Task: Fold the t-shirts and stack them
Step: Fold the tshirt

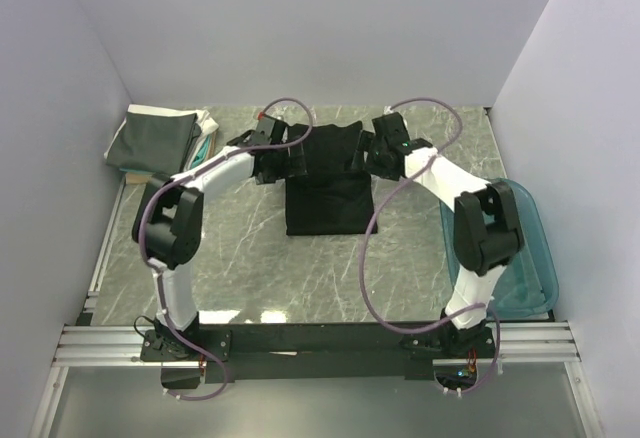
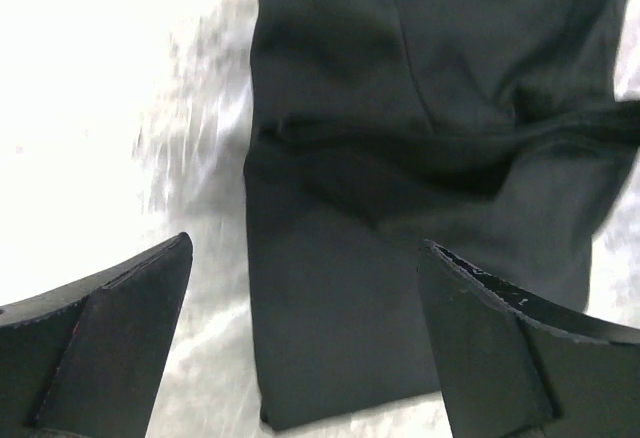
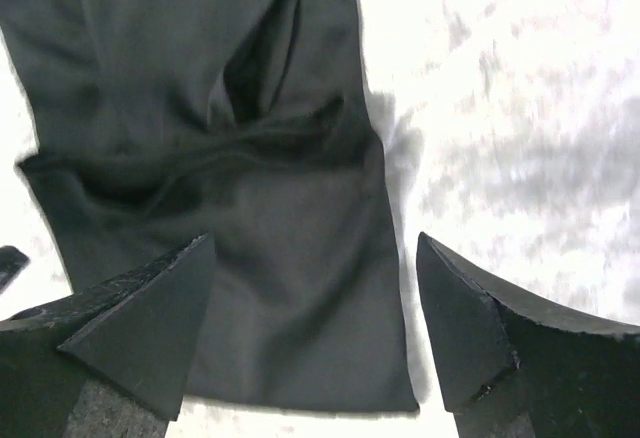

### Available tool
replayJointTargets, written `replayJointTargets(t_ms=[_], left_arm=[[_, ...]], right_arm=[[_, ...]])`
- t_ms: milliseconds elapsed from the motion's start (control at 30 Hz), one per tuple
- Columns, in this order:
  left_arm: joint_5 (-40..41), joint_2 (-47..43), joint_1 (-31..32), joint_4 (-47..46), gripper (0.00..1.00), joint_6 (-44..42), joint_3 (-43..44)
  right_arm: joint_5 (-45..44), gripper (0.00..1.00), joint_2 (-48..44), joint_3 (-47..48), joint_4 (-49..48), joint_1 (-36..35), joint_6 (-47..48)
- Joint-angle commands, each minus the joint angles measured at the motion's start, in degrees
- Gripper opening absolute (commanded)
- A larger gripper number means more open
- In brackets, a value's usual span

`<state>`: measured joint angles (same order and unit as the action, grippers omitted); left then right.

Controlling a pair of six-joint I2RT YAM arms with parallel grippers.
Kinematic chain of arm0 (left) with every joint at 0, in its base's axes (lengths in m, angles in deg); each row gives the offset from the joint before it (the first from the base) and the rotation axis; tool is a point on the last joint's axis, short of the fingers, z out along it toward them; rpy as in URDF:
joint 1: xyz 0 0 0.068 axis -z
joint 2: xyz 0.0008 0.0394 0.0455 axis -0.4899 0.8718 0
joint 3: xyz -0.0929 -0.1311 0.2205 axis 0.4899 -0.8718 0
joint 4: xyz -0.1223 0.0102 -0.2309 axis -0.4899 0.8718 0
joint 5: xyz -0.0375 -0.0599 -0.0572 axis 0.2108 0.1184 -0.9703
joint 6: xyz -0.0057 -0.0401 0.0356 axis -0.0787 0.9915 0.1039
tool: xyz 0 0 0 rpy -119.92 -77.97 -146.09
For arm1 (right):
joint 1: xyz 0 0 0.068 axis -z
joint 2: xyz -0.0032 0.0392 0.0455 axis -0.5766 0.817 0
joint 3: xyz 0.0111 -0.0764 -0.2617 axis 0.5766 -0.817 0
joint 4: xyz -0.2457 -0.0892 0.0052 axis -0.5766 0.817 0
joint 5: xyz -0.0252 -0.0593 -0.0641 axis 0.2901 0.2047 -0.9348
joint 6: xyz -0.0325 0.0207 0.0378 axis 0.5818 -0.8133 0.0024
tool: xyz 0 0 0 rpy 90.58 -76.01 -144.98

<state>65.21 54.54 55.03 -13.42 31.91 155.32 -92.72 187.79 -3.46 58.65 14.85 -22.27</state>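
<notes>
The black t-shirt [image 1: 330, 186] lies folded into a long band in the middle of the far part of the marble table [image 1: 260, 258]. The left gripper [image 2: 305, 246] hangs just above its left edge with both fingers spread wide, and nothing is between them. The right gripper [image 3: 312, 243] hangs above the right edge of the shirt, also wide open and holding nothing. A pile of folded shirts [image 1: 158, 143], a dark grey one on top, rests in the far left corner. The teal tub [image 1: 535, 268] stands at the right edge of the table.
</notes>
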Motion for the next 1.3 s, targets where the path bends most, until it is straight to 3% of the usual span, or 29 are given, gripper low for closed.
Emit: replayJointTargets(t_ms=[0, 167, 333, 467, 600, 767, 967, 1033, 1133, 1267], left_arm=[[-2.5, -10.2, 0.1, -2.1, 0.99, 1.8, -7.0], [-3.0, -20.4, 1.4, -5.9, 0.99, 5.5, -20.7], [-1.1, -32.1, 2.4, -5.7, 0.99, 9.9, -34.9], [-0.8, -39.1, 2.5, -4.3, 0.99, 13.2, -42.2], [-0.8, -45.2, 2.6, -3.7, 0.99, 14.7, -47.3], [-1.5, -46.9, 2.7, -4.3, 0.99, 15.4, -48.8], [-3.1, -46.0, 2.8, -6.7, 0.99, 15.0, -48.5], [-3.2, -44.7, 2.8, -7.3, 0.99, 15.0, -47.7], [-3.7, -42.3, 2.8, -8.7, 0.99, 14.6, -45.7], [-2.8, -38.6, 2.8, -10.5, 1.00, 13.9, -43.3]], right_arm=[[1.3, 0.87, -10.0, -8.5, -2.5, -0.3, -1.4], [11.8, 0.89, -15.9, -18.7, -8.4, -2.6, 0.2], [17.1, 0.90, -11.6, -16.9, -9.3, -9.1, 3.1], [21.0, 0.90, -2.8, -9.0, -10.3, -13.6, 3.7], [21.1, 0.90, 5.7, -0.8, -11.3, -13.8, 1.8], [14.3, 0.91, 17.4, 16.1, -8.1, -12.5, 2.4], [14.9, 0.91, 26.0, 32.3, -2.3, -8.3, 2.4], [15.2, 0.91, 24.9, 32.6, -1.2, -7.9, 2.9], [9.1, 0.92, 17.1, 25.9, -3.0, -7.9, 2.0], [0.8, 0.96, -1.0, 7.1, -7.9, -6.2, -1.8]])
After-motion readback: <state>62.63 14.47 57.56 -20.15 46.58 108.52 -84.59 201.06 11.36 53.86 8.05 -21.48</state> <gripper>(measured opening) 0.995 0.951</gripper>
